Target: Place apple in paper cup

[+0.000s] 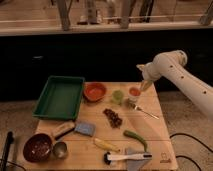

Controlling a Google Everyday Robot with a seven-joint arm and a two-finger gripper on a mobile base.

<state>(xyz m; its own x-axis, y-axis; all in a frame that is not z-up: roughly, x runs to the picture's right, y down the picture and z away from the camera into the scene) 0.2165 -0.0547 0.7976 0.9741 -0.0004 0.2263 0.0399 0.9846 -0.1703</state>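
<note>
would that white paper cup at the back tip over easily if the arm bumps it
Probably yes. The paper cup looks small and thin-walled, so likely light, though the apple showing at its rim should weigh it down a bit. It stands near the table back edge, so a shove might slide it off. The gripper hangs well above it.
</note>
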